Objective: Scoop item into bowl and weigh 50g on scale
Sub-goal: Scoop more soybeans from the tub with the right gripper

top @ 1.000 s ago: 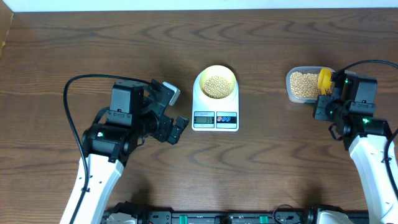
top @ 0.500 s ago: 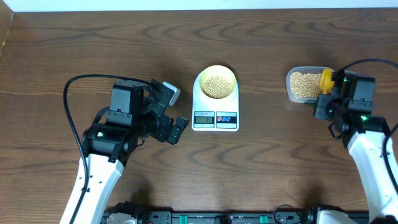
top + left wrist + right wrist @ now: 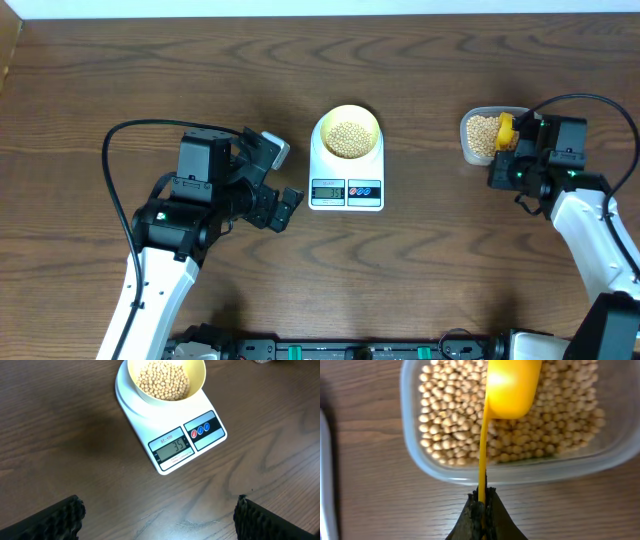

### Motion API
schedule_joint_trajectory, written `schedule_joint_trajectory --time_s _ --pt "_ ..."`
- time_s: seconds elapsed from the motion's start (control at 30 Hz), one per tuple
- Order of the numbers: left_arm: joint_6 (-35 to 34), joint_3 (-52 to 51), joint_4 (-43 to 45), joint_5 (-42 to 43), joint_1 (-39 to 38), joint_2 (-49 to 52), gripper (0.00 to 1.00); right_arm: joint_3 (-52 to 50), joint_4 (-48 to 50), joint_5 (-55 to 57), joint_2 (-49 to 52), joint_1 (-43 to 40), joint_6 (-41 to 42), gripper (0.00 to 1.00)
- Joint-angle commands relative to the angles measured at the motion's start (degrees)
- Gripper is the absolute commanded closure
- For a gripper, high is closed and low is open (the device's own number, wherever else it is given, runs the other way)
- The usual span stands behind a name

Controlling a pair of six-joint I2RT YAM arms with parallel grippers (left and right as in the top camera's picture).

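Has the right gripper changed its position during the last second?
Yes. In the overhead view the right gripper has shifted toward the scale, bringing the yellow scoop further over the clear tub, which has stayed in place.

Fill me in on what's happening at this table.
The right end effector is shut on the handle of a yellow scoop, with the cup over the beans in the clear tub. The bowl, partly filled with beans, sits on the scale, whose display reads 35, short of the 50 wanted. The left end effector hangs open beside the scale, holding nothing.
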Motion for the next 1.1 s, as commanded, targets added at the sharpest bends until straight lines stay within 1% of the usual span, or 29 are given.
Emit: schedule_joint_trajectory --time_s 0.0,0.07,0.23,0.37,0.6,0.97,1.07 --pt "-0.7 -0.4 0.0 -0.3 0.1 0.1 0.02 0.2 -0.1 -5.5 0.4 -0.2 2.3 0.99" --pt "-0.8 -0.4 0.0 -0.3 0.1 0.1 0.02 0.2 -0.1 -6.1 0.3 -0.3 4.4 0.99" --pt "-0.8 -0.4 0.0 -0.3 0.1 0.1 0.02 0.2 0.3 -13.0 -0.2 -1.9 7.6 0.99" --pt "-0.8 -0.4 0.0 -0.3 0.1 0.1 0.02 0.2 0.3 -13.9 -0.5 -4.4 12.3 0.99" --pt "-0.8 -0.4 0.0 -0.3 0.1 0.1 0.02 0.2 0.3 -20.4 -1.5 -9.5 17.2 0.99" --pt "-0.8 -0.4 0.0 -0.3 0.1 0.1 0.02 0.2 -1.3 -27.7 -7.8 -14.9 18.3 0.99" --pt "-0.8 -0.4 0.0 -0.3 0.1 0.1 0.02 0.2 -2.8 -28.0 -8.0 -15.3 20.4 0.99"
